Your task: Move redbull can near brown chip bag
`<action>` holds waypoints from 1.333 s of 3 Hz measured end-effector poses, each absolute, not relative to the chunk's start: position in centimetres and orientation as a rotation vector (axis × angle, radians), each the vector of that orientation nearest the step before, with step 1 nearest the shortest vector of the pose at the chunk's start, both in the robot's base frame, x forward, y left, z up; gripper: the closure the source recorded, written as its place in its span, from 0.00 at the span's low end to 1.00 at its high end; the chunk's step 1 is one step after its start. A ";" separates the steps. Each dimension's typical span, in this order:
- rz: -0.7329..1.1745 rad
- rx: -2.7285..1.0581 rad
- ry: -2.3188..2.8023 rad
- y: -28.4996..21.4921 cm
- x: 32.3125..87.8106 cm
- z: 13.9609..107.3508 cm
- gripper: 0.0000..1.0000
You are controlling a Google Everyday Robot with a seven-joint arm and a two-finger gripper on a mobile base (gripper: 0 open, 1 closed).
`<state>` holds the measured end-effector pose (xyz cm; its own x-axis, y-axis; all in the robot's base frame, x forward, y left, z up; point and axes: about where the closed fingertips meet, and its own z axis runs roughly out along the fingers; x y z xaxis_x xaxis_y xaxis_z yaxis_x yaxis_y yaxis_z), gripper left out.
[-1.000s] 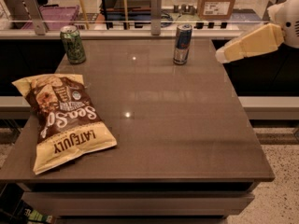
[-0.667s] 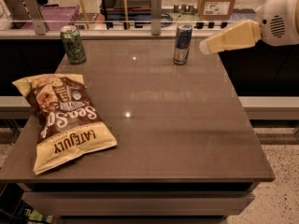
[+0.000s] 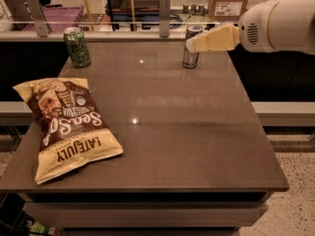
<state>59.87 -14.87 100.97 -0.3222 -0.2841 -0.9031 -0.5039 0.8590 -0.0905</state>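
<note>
The redbull can [image 3: 190, 58] stands upright near the far edge of the brown table [image 3: 197, 132], right of centre. The gripper [image 3: 193, 44] reaches in from the right on a white arm, and its cream fingers overlap the upper part of the can in the picture. The brown chip bag [image 3: 66, 124] lies flat on the table's left side, dark brown in the middle with tan ends, far from the can.
A wider green can [image 3: 77, 46] stands at the table's far left corner. A rail with metal posts [image 3: 164, 8] runs behind the table. A cardboard box [image 3: 228, 4] sits beyond it. The table's right edge drops to speckled floor.
The gripper has moved left from off the table's right side until it overlaps the top of the redbull can. The can, the chip bag and the green can have not moved.
</note>
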 end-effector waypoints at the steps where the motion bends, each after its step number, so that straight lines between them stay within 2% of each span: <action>1: 0.265 -0.531 1.886 -14.0 61.8 99.3 0.00; 4: 0.311 -0.479 1.741 -15.6 68.4 95.7 0.00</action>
<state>68.43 -15.64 95.66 -0.1725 -0.1486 -0.9737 -0.4770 0.8775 -0.0494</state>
